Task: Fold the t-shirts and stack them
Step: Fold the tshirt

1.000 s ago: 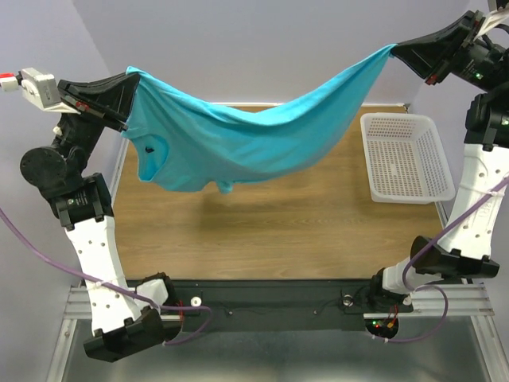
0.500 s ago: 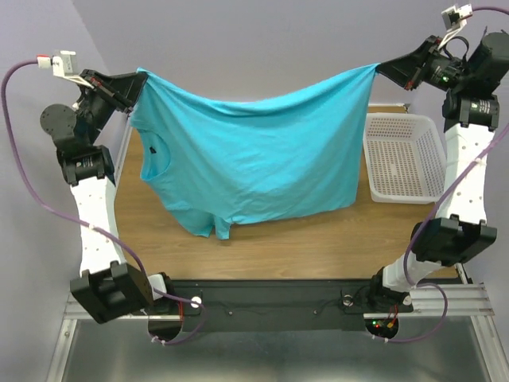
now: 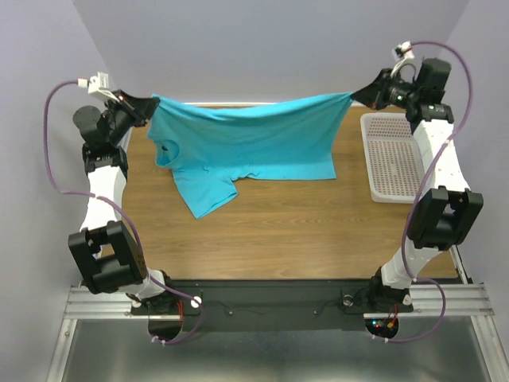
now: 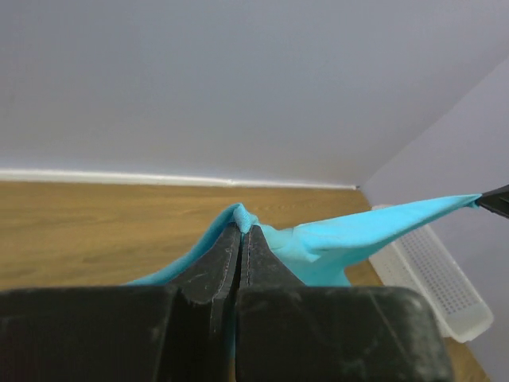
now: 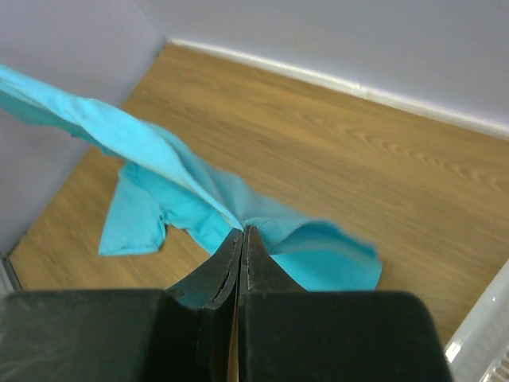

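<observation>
T-shirt, long axis left-right between claws

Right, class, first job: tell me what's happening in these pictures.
Two robot arms hold one turquoise t-shirt stretched between them. The left gripper and right gripper are each shut on a corner, while its lower part lies on the wooden table. A white mesh basket sits to the right.

High rear camera looking down on table, wrist cameras close behind jaws, all sharing t-shirt
</observation>
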Controlling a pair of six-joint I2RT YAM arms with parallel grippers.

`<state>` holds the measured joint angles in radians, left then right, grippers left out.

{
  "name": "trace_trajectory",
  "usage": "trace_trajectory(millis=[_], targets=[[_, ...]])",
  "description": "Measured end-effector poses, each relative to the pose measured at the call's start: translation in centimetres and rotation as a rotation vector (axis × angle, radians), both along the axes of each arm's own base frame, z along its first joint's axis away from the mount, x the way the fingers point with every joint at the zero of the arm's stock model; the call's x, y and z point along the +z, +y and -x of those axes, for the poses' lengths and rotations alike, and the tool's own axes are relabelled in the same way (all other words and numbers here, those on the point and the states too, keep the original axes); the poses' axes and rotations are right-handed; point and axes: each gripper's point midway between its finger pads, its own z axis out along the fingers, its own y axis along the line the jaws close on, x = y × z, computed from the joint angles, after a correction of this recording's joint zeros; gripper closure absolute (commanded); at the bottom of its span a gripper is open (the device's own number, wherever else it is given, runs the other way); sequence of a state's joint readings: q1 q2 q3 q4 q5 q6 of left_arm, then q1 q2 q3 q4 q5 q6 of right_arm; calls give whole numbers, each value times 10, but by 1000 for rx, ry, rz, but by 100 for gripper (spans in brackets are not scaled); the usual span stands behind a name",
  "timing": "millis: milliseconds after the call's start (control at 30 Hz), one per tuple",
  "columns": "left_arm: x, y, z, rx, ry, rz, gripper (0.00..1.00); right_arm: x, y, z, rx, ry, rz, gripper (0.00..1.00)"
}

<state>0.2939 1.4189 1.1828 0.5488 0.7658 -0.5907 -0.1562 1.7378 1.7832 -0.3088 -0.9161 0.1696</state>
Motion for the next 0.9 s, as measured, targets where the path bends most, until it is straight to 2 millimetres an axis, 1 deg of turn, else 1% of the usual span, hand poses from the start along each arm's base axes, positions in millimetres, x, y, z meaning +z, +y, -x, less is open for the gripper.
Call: trace_trajectory(millis=[167,200,300,367,400,433,533,667,800,900], targets=[[-87,4,-16,9,172,15,100,-69,-1,-5,8,100,46,99],[-107,3,-17,7,217,21,100,-80,-1,-4,11,115,54,99],[-156,0,-13,5,324,42,100,-123,-1,3,25,180,82,99],[-182,-4,-5,1,388,57,100,-144,-2,8,32,215,96,99],[-188,-5,-3,-1,404,60,100,-158,-2,13,37,240,106,99],[-196,-8,1,-5,424,64,100,-165,-2,15,39,251,112,99],[-210,-14,7,-7,459,70,100,-193,-3,24,50,291,138,99],[-227,-21,14,-5,536,76,100,-221,-4,34,55,332,170,99],[-242,-31,20,-9,602,65,100,-240,-5,44,61,364,191,99],[-258,-38,26,-18,666,58,100,-248,-6,48,62,378,199,100]])
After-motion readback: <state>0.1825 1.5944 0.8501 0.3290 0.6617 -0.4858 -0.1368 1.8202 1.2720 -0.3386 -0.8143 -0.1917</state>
